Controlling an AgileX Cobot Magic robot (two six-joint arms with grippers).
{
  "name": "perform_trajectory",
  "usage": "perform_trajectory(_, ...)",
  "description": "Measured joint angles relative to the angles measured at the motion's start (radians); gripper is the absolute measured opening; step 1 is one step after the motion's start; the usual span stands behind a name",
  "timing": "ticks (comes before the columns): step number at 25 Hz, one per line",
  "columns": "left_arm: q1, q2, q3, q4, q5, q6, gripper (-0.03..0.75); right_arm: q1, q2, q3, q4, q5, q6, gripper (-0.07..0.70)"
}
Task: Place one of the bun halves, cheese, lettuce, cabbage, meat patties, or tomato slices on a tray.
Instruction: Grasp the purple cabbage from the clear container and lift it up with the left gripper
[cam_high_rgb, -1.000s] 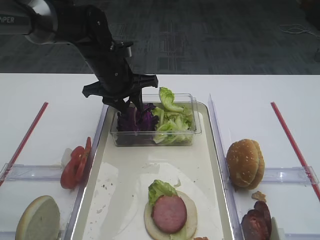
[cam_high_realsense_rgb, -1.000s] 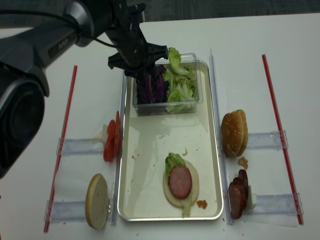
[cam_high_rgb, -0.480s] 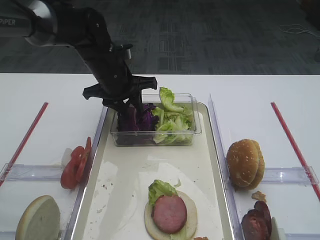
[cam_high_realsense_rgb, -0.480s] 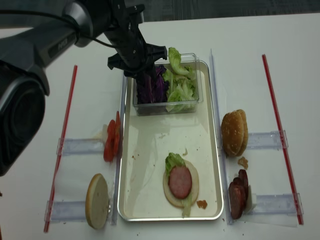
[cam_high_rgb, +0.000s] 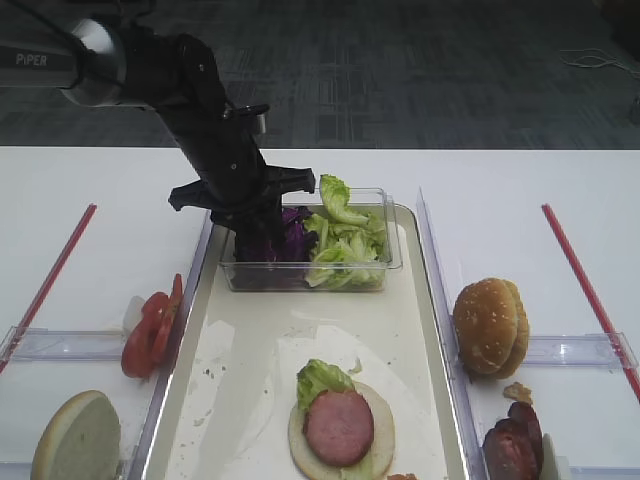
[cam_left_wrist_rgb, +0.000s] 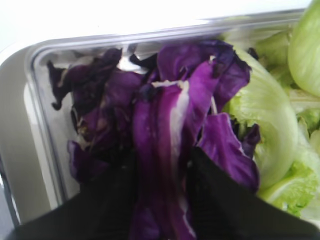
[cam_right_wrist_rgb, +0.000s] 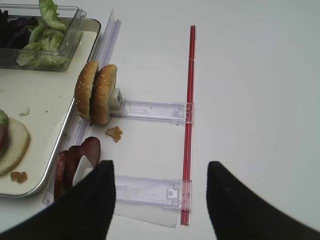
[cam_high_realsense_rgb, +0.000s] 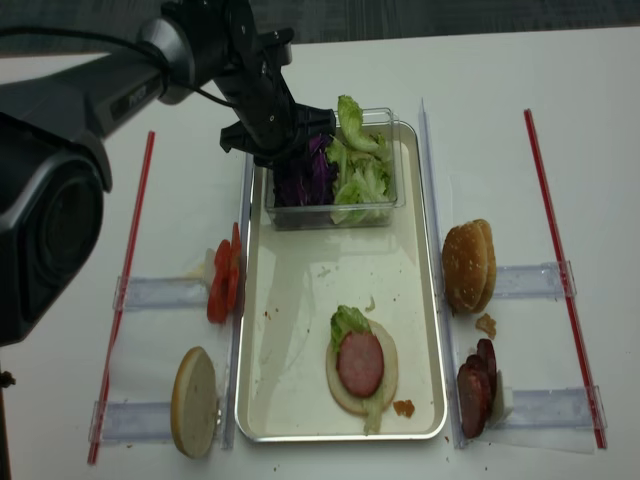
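My left gripper (cam_high_rgb: 262, 222) reaches down into the clear tub (cam_high_rgb: 392, 240) at the far end of the tray (cam_high_rgb: 255, 360). In the left wrist view its jaws (cam_left_wrist_rgb: 162, 160) press on both sides of a long purple cabbage (cam_left_wrist_rgb: 167, 115) strip, with green lettuce (cam_left_wrist_rgb: 267, 125) to the right. On the tray's near end lies a pale bun half with a lettuce leaf and a pink meat patty (cam_high_rgb: 338, 427). My right gripper (cam_right_wrist_rgb: 160, 190) hangs open over the table, right of the dark meat patties (cam_right_wrist_rgb: 75, 160) and the sesame bun halves (cam_right_wrist_rgb: 97, 92).
Tomato slices (cam_high_rgb: 150, 328) and a pale bun half (cam_high_rgb: 75, 438) stand in clear holders left of the tray. Red strips (cam_high_rgb: 50, 275) (cam_high_rgb: 585, 280) lie at both outer sides. A crumb (cam_right_wrist_rgb: 114, 133) sits near the sesame buns.
The left gripper has sunk deeper into the tub's purple side and its jaws have narrowed onto a cabbage strip. Nothing else has moved.
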Motion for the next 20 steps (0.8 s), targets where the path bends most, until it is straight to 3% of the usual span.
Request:
perform_trajectory(7, 0.0, 0.0, 0.0, 0.0, 0.002, 0.004, 0.146, 0.0, 0.0, 0.0, 0.0, 0.0, 0.0, 0.427)
perform_trajectory(11, 0.0, 0.0, 0.0, 0.0, 0.01, 0.007, 0.046, 0.0, 0.0, 0.0, 0.0, 0.0, 0.0, 0.427)
perform_trajectory(20, 0.001, 0.0, 0.0, 0.0, 0.032, 0.007, 0.046, 0.0, 0.0, 0.0, 0.0, 0.0, 0.0, 0.427)
